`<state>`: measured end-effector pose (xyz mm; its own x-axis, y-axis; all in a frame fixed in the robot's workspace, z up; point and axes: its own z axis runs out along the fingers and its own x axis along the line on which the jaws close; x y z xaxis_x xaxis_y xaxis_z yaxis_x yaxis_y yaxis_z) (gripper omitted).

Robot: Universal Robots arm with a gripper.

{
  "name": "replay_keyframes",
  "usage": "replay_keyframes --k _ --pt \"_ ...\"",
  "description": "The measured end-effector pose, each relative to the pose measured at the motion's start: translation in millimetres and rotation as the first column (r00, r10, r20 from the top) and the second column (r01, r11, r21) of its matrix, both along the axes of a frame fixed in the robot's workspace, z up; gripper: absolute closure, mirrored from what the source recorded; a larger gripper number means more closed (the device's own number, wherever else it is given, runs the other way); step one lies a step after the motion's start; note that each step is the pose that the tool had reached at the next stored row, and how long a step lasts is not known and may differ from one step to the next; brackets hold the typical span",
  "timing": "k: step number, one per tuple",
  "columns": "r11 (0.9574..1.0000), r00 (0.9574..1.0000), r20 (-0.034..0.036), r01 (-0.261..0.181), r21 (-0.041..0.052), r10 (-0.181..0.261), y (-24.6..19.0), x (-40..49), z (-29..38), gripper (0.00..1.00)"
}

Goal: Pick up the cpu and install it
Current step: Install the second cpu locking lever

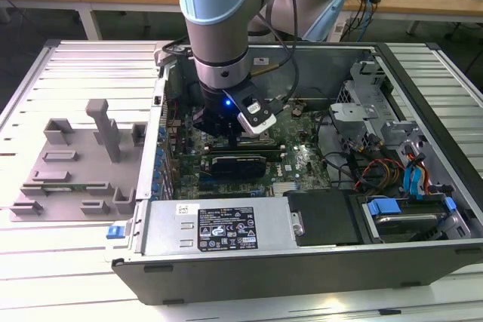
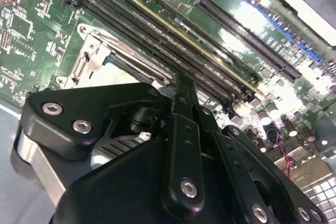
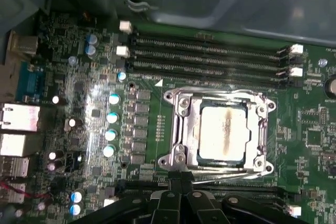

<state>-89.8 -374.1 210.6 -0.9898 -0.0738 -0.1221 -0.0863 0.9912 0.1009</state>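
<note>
The cpu [image 3: 223, 132], a square chip with a shiny silver top bearing a faint smear, lies flat inside the metal-framed socket [image 3: 178, 103] on the green motherboard [image 3: 94, 108]. In the first wrist view my gripper [image 3: 181, 179] hovers just beside the socket's edge, its black fingers pressed together and holding nothing. The second wrist view shows the same narrow fingertips [image 2: 182, 90] over the socket rim, with a pale corner of the cpu [image 2: 116, 75] behind them. In the exterior view the arm's wrist [image 1: 226, 122] hangs low inside the open computer case and hides the socket.
Long black memory slots [image 3: 210, 51] run beside the socket. The case walls [image 1: 423, 254], a silver-grey power supply [image 1: 226, 228], the drive cage with blue tabs [image 1: 407, 209] and loose cables [image 1: 370, 167] ring the board. A grey fixture [image 1: 75, 156] sits on the exterior view's left.
</note>
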Motion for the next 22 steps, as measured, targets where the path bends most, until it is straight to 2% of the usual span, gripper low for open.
replay_keyframes --k 2,6,8,9,11,13,16,19,20,22 --pt "1.0000 1.0000 0.0001 0.000 0.0020 0.000 -0.2 -0.1 0.0 0.89" --pt "0.9999 1.0000 0.0002 0.000 0.0109 0.000 -5.2 -1.2 0.0 0.89" --pt "0.9998 1.0000 0.0003 0.000 0.0193 0.000 -10.1 -1.2 0.0 0.89" --pt "0.9997 1.0000 0.0005 0.000 0.0243 0.000 -11.7 -1.3 0.0 0.89" --pt "0.9990 1.0000 0.0058 0.000 0.0437 0.000 -12.3 -1.9 0.1 0.89" --pt "0.9977 0.9999 0.0165 -0.001 0.0683 0.000 -12.5 -4.9 -0.4 0.89" --pt "0.9969 0.9998 0.0192 -0.001 0.0781 -0.001 -12.8 -11.5 -3.2 0.89" --pt "0.9964 0.9998 0.0190 0.001 0.0845 -0.003 -12.9 -11.6 -5.5 0.89" --pt "0.9958 0.9998 0.0193 0.002 0.0912 -0.004 -12.7 -11.6 -7.0 0.89" --pt "0.9952 0.9998 0.0192 0.003 0.0982 -0.005 -12.8 -11.9 -8.4 0.89"
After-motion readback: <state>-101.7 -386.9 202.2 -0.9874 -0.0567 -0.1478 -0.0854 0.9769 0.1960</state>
